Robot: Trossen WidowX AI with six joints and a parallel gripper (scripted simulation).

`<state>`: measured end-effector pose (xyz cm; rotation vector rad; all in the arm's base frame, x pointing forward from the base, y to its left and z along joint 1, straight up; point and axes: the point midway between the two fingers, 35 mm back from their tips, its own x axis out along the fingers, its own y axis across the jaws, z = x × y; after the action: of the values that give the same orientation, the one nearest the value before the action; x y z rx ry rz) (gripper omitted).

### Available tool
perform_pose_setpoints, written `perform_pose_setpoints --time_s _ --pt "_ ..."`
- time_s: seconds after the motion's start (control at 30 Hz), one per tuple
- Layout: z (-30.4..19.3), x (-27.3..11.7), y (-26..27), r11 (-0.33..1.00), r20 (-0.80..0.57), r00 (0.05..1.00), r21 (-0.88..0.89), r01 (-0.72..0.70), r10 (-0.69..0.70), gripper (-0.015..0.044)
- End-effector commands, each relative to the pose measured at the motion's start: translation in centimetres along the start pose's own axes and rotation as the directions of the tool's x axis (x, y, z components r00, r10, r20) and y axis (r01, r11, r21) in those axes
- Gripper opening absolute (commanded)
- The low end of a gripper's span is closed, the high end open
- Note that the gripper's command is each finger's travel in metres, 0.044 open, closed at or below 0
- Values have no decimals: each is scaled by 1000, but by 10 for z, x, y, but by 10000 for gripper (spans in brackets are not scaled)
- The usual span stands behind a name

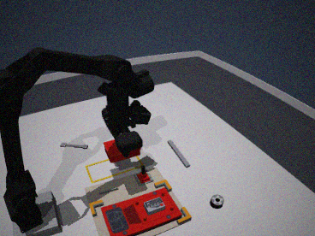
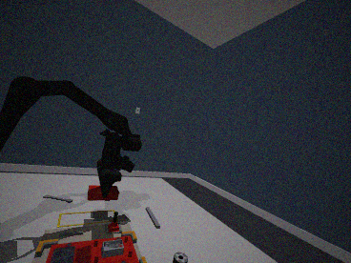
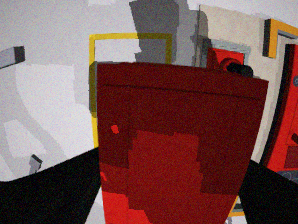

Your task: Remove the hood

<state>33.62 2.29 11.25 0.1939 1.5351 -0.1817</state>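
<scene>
One claw (image 1: 124, 153) (image 2: 106, 194) (image 3: 173, 160) grips the red hood (image 1: 112, 150) (image 2: 96, 192) (image 3: 170, 110), raised near the yellow outline's edge (image 1: 89, 173) (image 2: 59, 220) (image 3: 92, 47).

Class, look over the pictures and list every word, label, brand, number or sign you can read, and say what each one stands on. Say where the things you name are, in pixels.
No text can be read anywhere.
The grey block (image 1: 154, 205) (image 2: 113, 247) on the toy car's red body (image 1: 175, 204) (image 2: 91, 254): surface markings too blurred to make out as letters or not.
The hood (image 1: 112, 153) (image 2: 95, 192) (image 3: 165, 165): no lettering visible.
</scene>
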Motion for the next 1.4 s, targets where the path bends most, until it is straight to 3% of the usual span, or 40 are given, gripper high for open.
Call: perform_pose_setpoints --time_s 0.0,0.23,1.37 --pt "-9 0 17 1000 -4 1000 10 -1 1 0" --pt "-23 -1 41 1000 -5 1000 28 -3 3 0" --pt "-21 22 43 1000 -5 1000 28 -3 4 0"
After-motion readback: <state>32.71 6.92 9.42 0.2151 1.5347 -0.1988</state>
